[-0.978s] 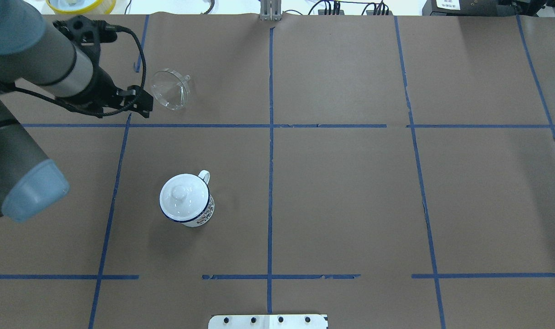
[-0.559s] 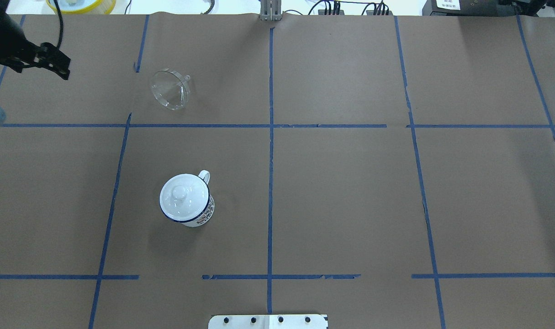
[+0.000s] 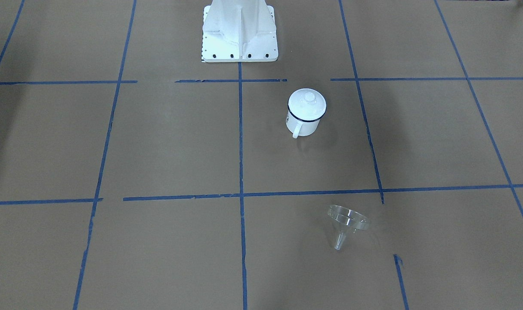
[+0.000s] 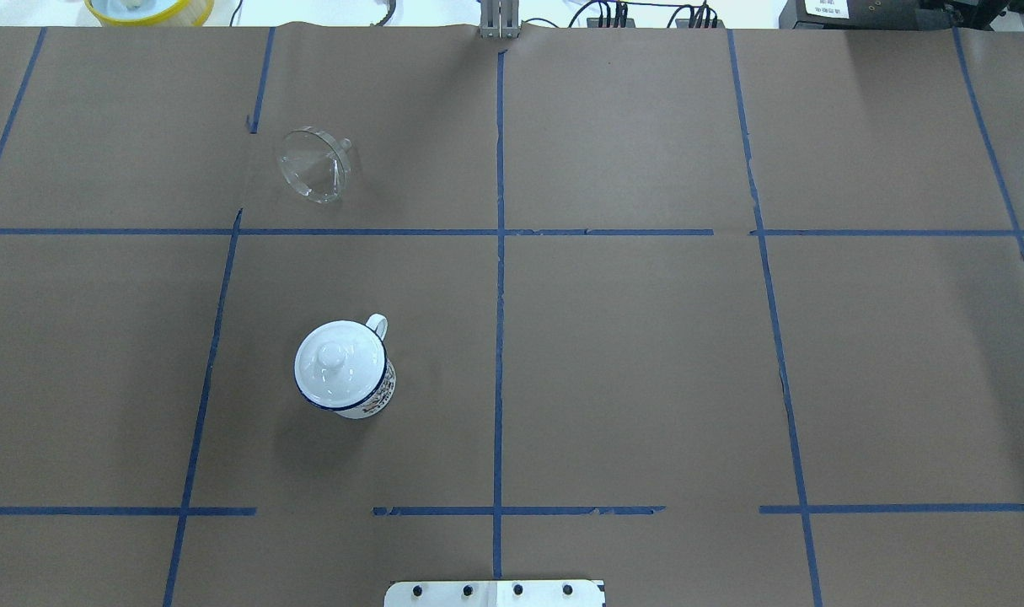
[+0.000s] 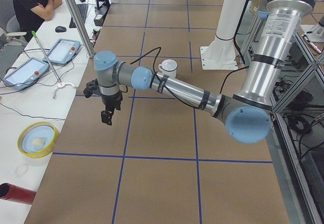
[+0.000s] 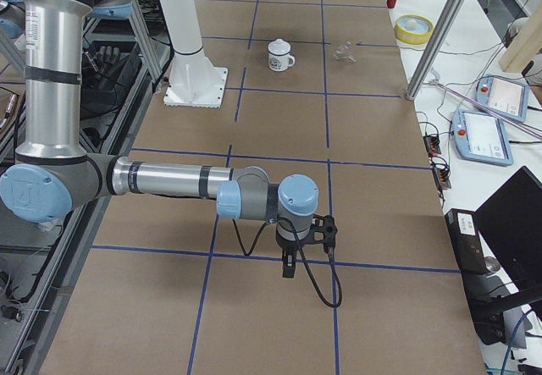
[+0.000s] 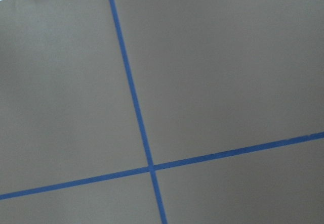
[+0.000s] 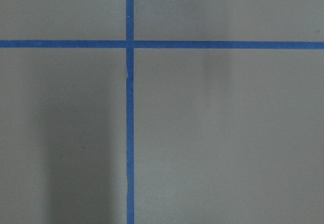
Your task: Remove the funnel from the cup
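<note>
The funnel [image 4: 313, 164] lies tipped on its side on the worktop [image 4: 646, 354], in the far-left square of the overhead view. It is well apart from the cup [image 4: 347, 384], which stands upright nearer the robot's base with a white knobbed lid [image 4: 335, 358] on its mouth. A second ago my left arm was just beside the funnel, a moment later it had pulled off to the left edge, and now it is gone from the overhead view altogether. The funnel has not shifted since. From the side camera I find the left gripper [image 5: 106, 117] hanging over bare paper towards the left end of the worktop; I cannot tell from there whether its jaws are apart or together. The right gripper [image 6: 288, 267] is open, parked over bare paper at the right end. I judge the job done: funnel out of the cup, set down, arm withdrawn
</note>
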